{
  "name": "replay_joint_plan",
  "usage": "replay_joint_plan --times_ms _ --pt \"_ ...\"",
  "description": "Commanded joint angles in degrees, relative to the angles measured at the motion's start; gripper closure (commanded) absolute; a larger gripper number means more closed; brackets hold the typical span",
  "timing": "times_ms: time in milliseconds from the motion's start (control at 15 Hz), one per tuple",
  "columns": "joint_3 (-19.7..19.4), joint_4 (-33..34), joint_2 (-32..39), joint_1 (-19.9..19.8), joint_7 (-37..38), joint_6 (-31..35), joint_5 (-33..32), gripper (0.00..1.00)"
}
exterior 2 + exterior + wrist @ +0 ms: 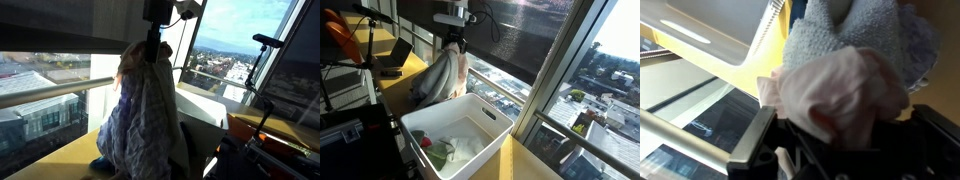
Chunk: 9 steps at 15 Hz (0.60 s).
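My gripper is shut on a bundle of clothes and holds it hanging in the air. The bundle is a grey-blue checked cloth with a pale pink piece. In an exterior view the clothes hang from the gripper down to the yellow counter. In the wrist view the pink cloth and a grey towel-like cloth fill the space between the gripper's fingers. A white laundry basket stands just in front of the hanging bundle; it holds white cloth and a green and red item.
The yellow counter runs along a large window. A laptop sits at the counter's far end. Tripods and cables stand beside it. A dark stand rises near the window.
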Motion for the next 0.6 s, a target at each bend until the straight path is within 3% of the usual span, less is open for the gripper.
replay_joint_plan --times_ms 0,267,533 --pt "-0.1 -4.2 -2.0 -0.8 -0.2 0.0 1.3 1.0" --pt "1.1 -17.0 -6.1 0.2 0.0 7.3 0.3 1.0" --pt "1.7 -24.5 -8.0 1.2 -0.4 12.0 -0.2 1.0"
